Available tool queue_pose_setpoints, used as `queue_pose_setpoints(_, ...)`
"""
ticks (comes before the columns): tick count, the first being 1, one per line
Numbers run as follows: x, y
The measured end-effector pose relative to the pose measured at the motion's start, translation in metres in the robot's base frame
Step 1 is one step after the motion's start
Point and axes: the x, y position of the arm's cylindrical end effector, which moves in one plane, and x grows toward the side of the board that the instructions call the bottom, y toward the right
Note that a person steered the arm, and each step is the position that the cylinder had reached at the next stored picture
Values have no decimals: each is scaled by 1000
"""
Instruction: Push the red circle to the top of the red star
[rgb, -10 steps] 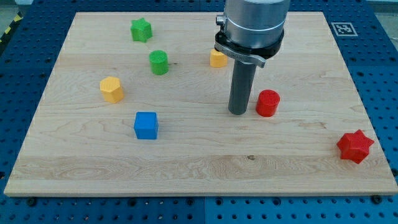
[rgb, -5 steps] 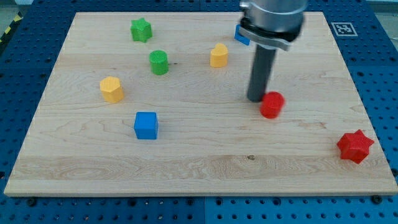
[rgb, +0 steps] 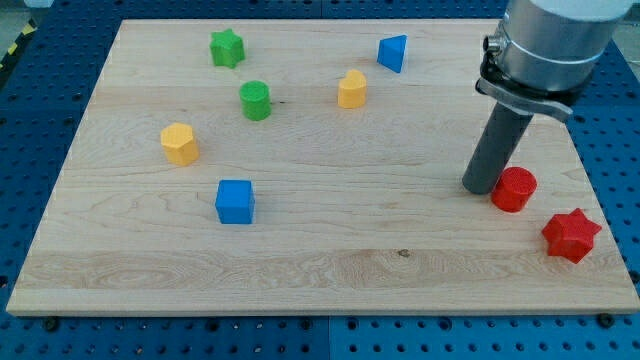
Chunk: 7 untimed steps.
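Note:
The red circle (rgb: 514, 189) lies near the view's right edge, up and to the left of the red star (rgb: 571, 235) at the lower right. A small gap separates the two. My tip (rgb: 480, 188) stands on the board right against the red circle's left side. The dark rod rises from it to the grey arm body at the view's top right.
A blue triangle (rgb: 394, 52) and a yellow block (rgb: 351, 89) lie at top centre. A green star (rgb: 227, 47) and a green circle (rgb: 256, 100) lie at upper left. A yellow block (rgb: 180, 143) and a blue cube (rgb: 235, 201) lie at left. The board's right edge (rgb: 590, 150) is close.
My tip has moved to the right and a little down, pushing the red circle from the board's middle right toward the red star. The blue triangle, hidden before, now shows.

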Motion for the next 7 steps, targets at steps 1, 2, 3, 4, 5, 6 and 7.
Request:
queue_pose_setpoints(1, 1, 18)
queue_pose_setpoints(2, 1, 34)
queue_pose_setpoints(3, 4, 34)
queue_pose_setpoints(4, 19, 34)
queue_pose_setpoints(5, 20, 43)
queue_pose_setpoints(6, 21, 52)
queue_pose_setpoints(7, 21, 51)
